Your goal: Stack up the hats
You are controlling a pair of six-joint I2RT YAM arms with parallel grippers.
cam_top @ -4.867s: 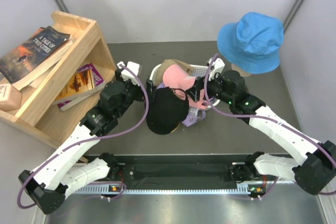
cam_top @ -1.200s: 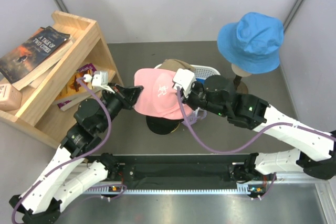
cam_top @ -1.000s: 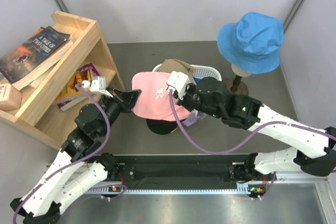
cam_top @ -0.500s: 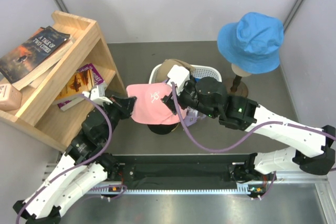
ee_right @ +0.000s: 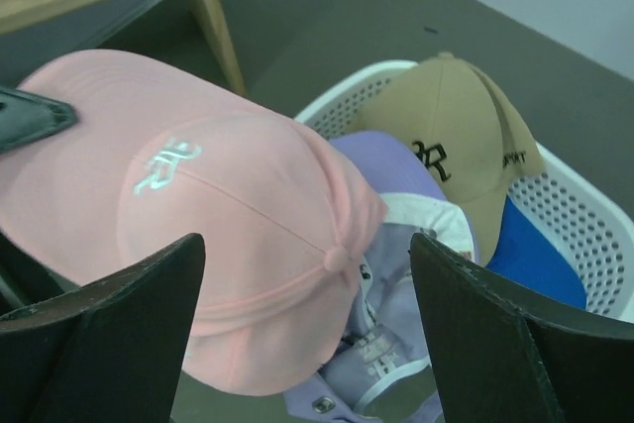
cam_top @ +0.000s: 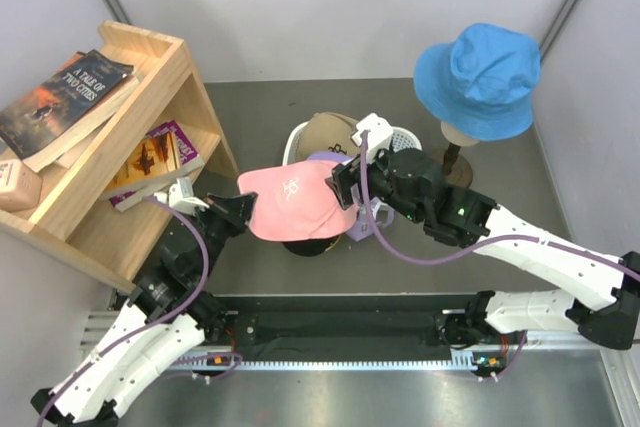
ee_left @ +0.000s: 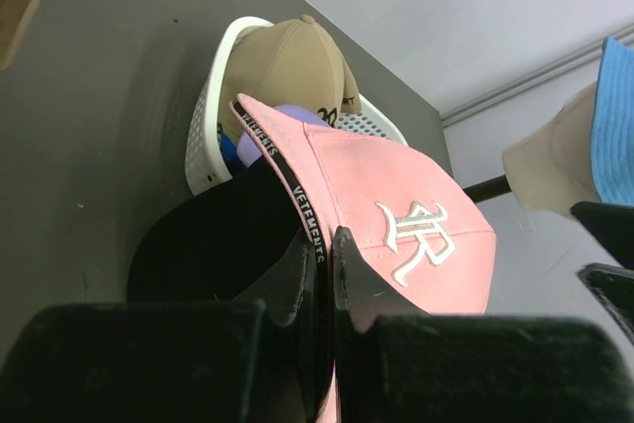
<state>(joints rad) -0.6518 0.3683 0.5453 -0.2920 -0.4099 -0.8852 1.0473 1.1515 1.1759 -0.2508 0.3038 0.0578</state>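
The pink cap (cam_top: pixel 295 201) sits over the black cap (cam_top: pixel 305 243), just near-left of the white basket (cam_top: pixel 385 135) (tan cap (cam_top: pixel 328 132) inside). The left gripper (cam_top: pixel 243 209) pinches its brim; the right gripper (cam_top: pixel 342 183) stands spread, released.

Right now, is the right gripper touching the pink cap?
Apart. The right wrist view shows the right gripper open, both fingers clear of the pink cap; the left gripper pinches its brim.
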